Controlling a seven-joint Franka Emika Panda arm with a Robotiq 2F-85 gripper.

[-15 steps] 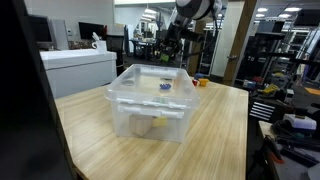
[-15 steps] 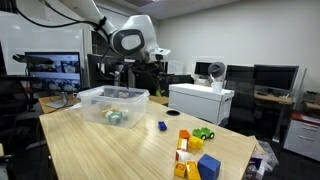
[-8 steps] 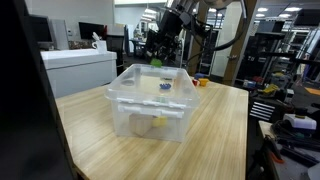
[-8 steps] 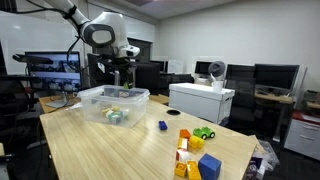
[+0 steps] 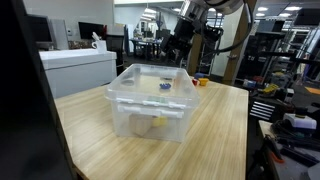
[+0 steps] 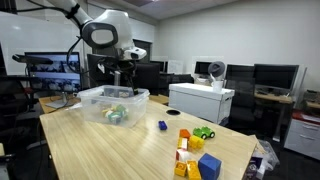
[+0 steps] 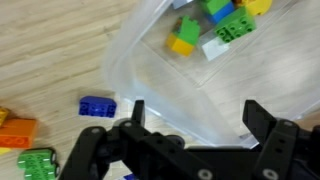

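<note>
My gripper (image 7: 194,108) is open and empty, its two black fingers (image 7: 137,112) spread over the clear plastic bin (image 7: 150,60). Green, yellow, blue and white bricks (image 7: 215,25) lie in the bin's far corner. A blue brick (image 7: 97,105) lies on the wooden table just outside the bin wall. In both exterior views the gripper (image 5: 180,45) (image 6: 124,76) hangs above the bin (image 5: 150,100) (image 6: 112,104), not touching it.
An orange brick (image 7: 15,130) and a green brick (image 7: 35,165) lie on the table beside the bin. A stack of coloured bricks (image 6: 195,152) and a lone blue brick (image 6: 162,126) sit towards one table end. A white cabinet (image 6: 200,102) stands behind the table.
The arm has swung across to stand over the bin, and in the last second the gripper has shifted sideways above it. The bin has not moved, but the gripper has released a green brick into it.
</note>
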